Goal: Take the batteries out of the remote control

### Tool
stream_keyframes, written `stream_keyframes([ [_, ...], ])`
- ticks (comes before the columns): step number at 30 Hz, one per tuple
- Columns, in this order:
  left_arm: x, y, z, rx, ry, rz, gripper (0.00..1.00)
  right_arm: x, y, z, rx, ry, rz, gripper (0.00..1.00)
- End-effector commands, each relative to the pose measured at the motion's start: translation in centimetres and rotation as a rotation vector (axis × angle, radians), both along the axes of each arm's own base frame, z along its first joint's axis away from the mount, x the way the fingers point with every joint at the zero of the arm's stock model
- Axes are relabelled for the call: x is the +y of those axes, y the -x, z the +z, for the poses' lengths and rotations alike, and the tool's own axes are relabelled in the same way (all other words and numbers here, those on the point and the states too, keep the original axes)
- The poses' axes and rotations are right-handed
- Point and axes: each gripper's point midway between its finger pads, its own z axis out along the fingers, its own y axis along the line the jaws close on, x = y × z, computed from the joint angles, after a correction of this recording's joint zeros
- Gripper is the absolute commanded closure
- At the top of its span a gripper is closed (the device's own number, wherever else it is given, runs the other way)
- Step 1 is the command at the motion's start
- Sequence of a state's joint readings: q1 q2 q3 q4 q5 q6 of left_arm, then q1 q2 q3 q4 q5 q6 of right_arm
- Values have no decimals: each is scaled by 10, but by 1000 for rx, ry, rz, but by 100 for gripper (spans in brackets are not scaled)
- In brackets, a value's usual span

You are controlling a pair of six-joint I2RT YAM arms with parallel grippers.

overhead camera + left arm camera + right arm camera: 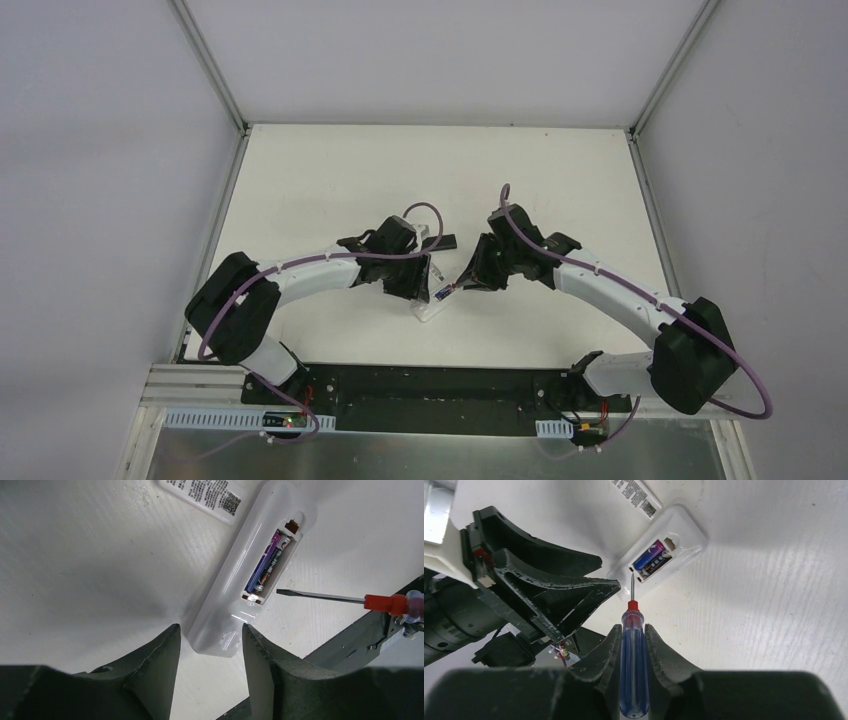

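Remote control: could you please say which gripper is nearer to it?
Left. The left gripper flanks the end of the remote control; the right gripper sits back, holding the screwdriver.

Bay w/ batteries (pixel 267 562) open from above, but screwdriver (pixel 320 596) tip sits just beside its edge, left gripper (pixel 211 628) jaws flank remote (pixel 225 595) at near end & labelled piece (pixel 200 490) lies close beyond; desk (pixel 75 570) free elsewhere

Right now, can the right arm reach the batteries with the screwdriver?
Probably yes: the batteries lie exposed in the open remote, and the screwdriver in the right gripper has its tip just beside them, nothing between.
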State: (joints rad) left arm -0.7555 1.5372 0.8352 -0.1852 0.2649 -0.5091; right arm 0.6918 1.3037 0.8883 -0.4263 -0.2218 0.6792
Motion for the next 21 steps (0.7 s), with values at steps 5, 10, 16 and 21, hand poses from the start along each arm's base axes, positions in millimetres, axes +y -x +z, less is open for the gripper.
stream_keyframes([
  [5,-10,-3,-3,-3,21,-1,57,-11,-2,1,-11,87,-37,100],
  [10,-11,3,-14,1,-11,-8,61,-7,-5,0,-17,76,-32,100],
  [16,-9,6,-20,9,-28,-12,65,-3,-8,-1,-10,75,-25,100],
  [21,-10,7,-20,7,-28,-23,69,1,-10,-3,-16,65,-20,100],
])
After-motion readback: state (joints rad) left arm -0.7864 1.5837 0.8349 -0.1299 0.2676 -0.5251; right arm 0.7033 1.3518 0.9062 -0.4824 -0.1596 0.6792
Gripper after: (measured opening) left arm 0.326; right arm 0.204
